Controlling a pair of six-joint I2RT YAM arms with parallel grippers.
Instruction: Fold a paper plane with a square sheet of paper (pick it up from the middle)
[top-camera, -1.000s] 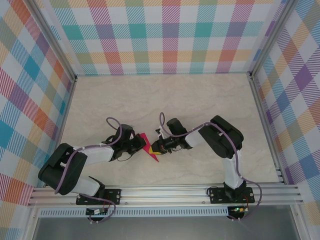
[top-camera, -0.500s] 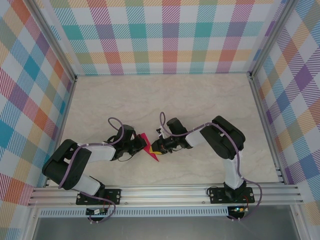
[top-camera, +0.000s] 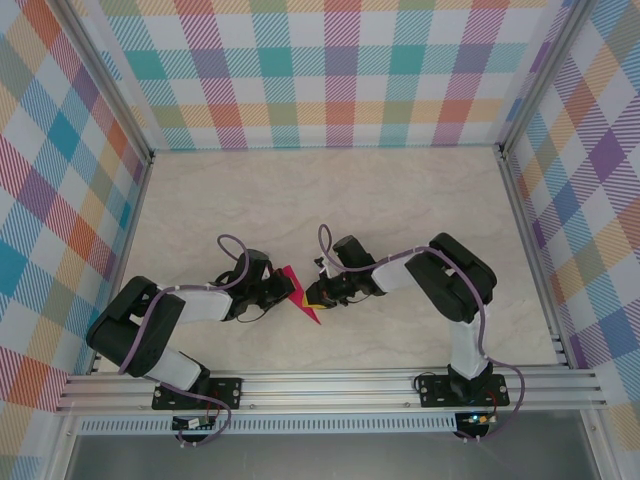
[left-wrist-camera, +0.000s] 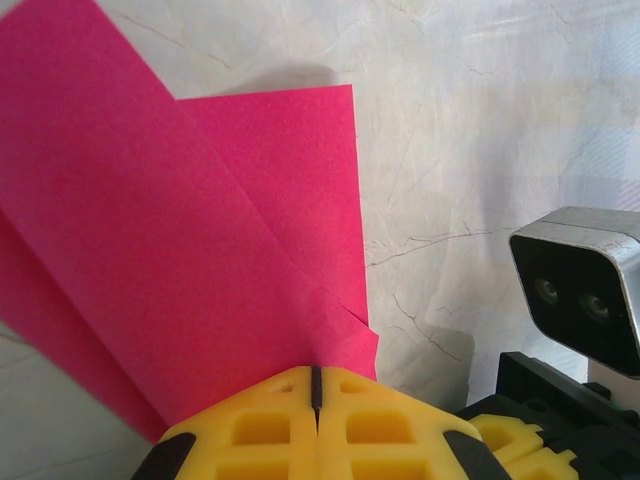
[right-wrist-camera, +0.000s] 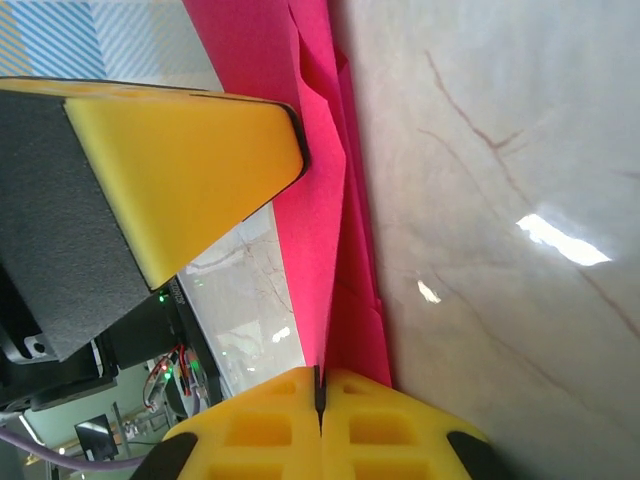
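Left arm (top-camera: 190, 302) edged right; left pincer (left-wrist-camera: 315, 376) and right pincer (right-wrist-camera: 320, 376) pinch pink paper (left-wrist-camera: 200, 250).

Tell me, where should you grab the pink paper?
Pinch the pink paper at its folded edge, low from either side, as the left end effector and right end effector do. It's thin and layered, so squeezing across layers likely holds.

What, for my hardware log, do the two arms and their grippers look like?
Both the left arm and right arm have white links, black joint housings and a purple cable looping alongside. The left gripper and right gripper have yellow fingers with moulded recesses on black bodies.
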